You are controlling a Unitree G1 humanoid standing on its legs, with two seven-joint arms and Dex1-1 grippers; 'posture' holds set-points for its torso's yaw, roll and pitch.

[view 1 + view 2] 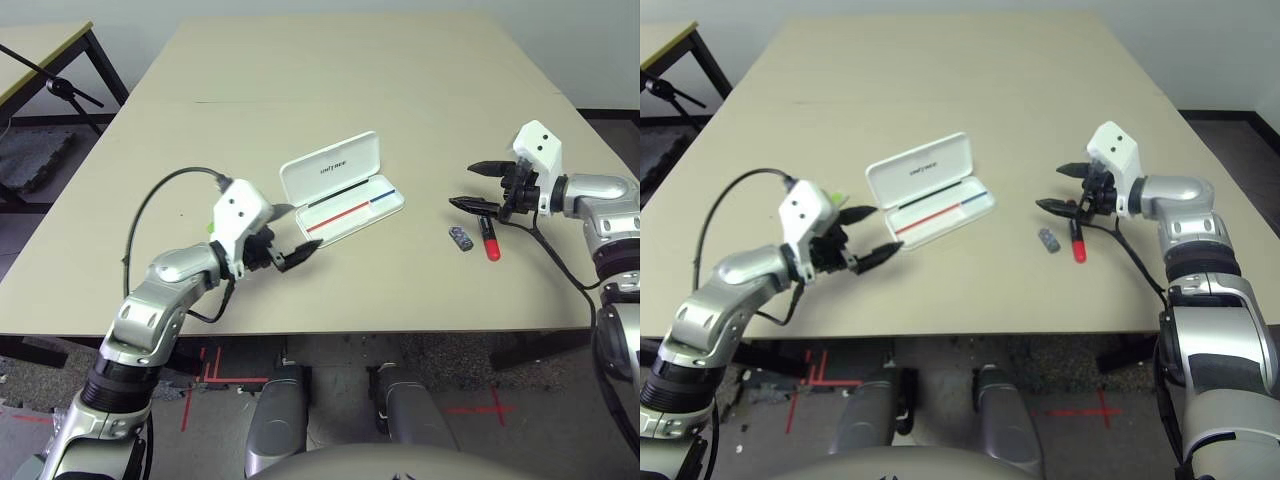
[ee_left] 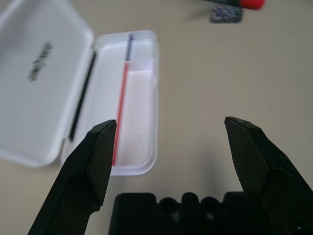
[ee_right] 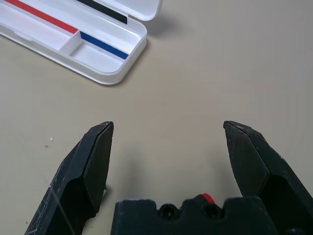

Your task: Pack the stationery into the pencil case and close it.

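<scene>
The pencil case [image 1: 342, 187] is lying open mid-surface, its tray empty. The right gripper [image 1: 478, 186] is hovering with jaws spread above the red marker [image 1: 490, 240] and the grey block [image 1: 460, 238]; it should probably drop squarely over the marker's barrel. The left gripper [image 1: 293, 234], jaws spread, is hiding most of the green highlighter [image 1: 838, 197].

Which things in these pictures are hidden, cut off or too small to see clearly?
- Green highlighter: a sliver shows in the eye views; the left gripper hides the rest.
- Red marker: its far end lies under the right gripper; the left wrist view cuts it at the edge.
- Small grey block: too small for detail.
</scene>
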